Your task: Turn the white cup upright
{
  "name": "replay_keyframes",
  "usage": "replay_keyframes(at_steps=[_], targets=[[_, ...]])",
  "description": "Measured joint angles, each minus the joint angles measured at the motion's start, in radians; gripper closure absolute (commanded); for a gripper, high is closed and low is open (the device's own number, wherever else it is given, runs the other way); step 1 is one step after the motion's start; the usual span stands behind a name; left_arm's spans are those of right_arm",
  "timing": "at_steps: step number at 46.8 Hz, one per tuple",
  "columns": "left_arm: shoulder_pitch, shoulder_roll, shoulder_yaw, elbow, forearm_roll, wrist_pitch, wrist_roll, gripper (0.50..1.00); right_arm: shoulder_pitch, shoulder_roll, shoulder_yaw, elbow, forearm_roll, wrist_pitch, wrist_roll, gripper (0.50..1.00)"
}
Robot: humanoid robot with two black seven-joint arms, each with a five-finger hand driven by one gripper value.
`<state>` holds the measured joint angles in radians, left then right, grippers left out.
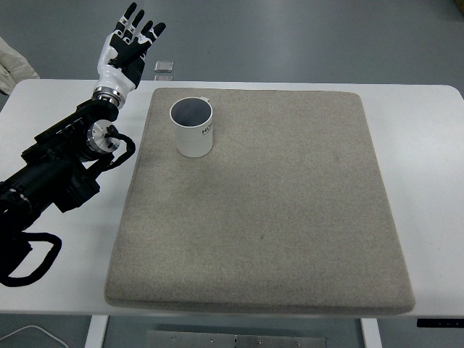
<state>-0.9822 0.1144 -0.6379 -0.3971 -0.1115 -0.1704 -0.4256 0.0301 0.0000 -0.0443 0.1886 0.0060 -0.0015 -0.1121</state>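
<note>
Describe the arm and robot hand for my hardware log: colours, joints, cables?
The left arm is black and blocky, with a silver round joint and looping black cables. A silver wrist ring leads to the robot hand: white shell, black fingers with white segments.

White cylindrical cup [193,128], dark inside, black lettering on its side. Speckled grey-beige fabric mat [268,210], plain, no pattern. Smooth white table [435,181]. Left hand [129,42] at 11 o'clock: black fingers, white-and-black palm shell, silver wrist; arm black. Floor [290,36] grey-blue.
</note>
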Motion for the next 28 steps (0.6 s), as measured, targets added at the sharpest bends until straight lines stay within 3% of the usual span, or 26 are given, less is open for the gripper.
replay_keyframes(at_steps=[13,28], targets=[[-0.006,-0.002,-0.070,0.020,-0.154,-0.002,0.256,0.506,0.000,0.000,0.000,0.000,-0.001,0.000,0.000,0.570],[-0.006,-0.005,-0.099,0.022,-0.221,0.000,0.325,0.506,0.000,0.000,0.001,0.000,0.000,0.000,0.001,0.570]])
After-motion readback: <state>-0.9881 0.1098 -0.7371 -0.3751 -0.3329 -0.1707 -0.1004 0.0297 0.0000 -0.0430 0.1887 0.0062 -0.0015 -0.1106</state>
